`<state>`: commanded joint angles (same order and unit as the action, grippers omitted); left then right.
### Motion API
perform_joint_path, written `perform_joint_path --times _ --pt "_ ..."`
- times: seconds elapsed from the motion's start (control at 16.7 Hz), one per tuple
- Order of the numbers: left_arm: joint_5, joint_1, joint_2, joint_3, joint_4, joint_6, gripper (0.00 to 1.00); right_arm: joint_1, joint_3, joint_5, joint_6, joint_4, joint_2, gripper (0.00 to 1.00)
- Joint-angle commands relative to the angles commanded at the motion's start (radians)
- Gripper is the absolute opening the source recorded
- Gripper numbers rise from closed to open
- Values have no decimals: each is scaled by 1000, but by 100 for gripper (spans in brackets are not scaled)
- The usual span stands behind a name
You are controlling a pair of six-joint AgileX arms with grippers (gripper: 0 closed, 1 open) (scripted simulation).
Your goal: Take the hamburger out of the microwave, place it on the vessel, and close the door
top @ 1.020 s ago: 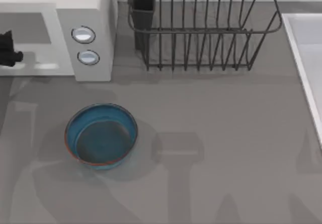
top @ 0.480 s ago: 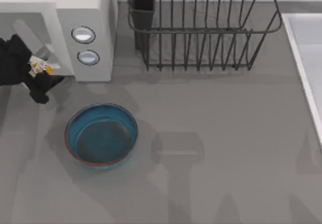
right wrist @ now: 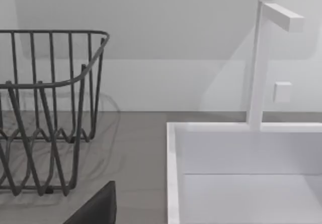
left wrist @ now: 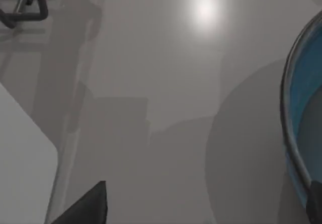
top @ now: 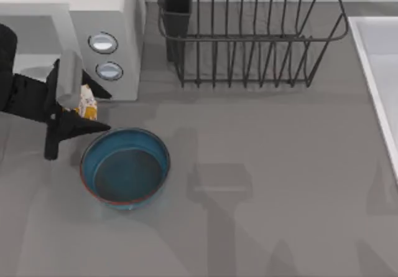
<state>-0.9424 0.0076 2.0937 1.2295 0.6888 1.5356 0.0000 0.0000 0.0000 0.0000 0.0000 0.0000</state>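
— Where's the hamburger [top: 87, 104]?

— Clamped in the left gripper [top: 85, 110], held just beside the bowl [top: 125, 168], in front of the microwave [top: 115, 53].

— Why held up?

— To clear the rim, I'd guess.

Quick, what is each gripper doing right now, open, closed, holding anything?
Left gripper: closed on the hamburger, beside the blue bowl.
Right gripper: cannot be told.
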Motion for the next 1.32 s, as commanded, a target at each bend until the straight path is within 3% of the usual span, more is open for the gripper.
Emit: perform_joint_path --times 0.24,0.48,0.9,1.32 --pt "-98 -31 51 52 265 247 0 0 0 0 0 0 0 100" --pt "-141 -45 76 74 378 357 0 0 0 0 0 0 0 100" --pt "-141 -46 74 68 357 345 0 0 0 0 0 0 0 100" --pt "-166 -133 86 -24 102 177 0 0 0 0 0 0 0 100"
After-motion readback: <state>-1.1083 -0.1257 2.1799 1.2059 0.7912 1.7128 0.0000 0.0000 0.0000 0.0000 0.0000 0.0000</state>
